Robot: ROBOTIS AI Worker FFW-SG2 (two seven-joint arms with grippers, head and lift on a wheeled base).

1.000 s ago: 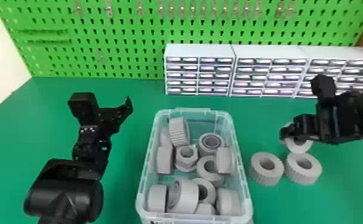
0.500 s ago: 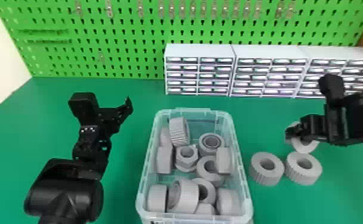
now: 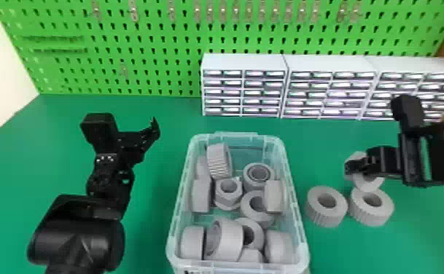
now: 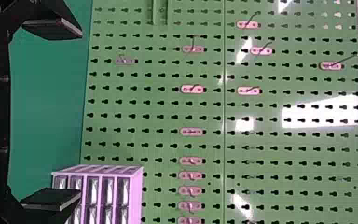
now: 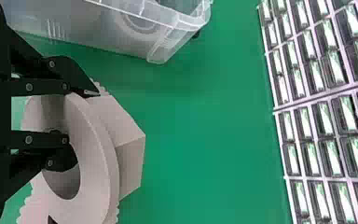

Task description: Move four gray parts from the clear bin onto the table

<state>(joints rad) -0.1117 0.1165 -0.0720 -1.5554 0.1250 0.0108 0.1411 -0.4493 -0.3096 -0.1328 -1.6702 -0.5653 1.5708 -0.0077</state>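
Probably light and stiff, the gray ring [image 5: 95, 140] is best held by its wall through the hole, as the right claw [image 5: 77, 125] grips it, right of the clear bin [image 3: 239, 266], short of the back edge of the counter [image 3: 414, 247], while the left claw [image 4: 78, 114] gapes.

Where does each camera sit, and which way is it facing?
Head view: on the robot's head, looking forward and down at a clear plastic bin on the green table; both black grippers show, left gripper and right gripper.
Left wrist view: on the left wrist, facing the green pegboard; its own black fingers show.
Right wrist view: on the right wrist, looking past a gray holed part at the table; its own gripper shows.
Shared: head and right wrist both show the bin.
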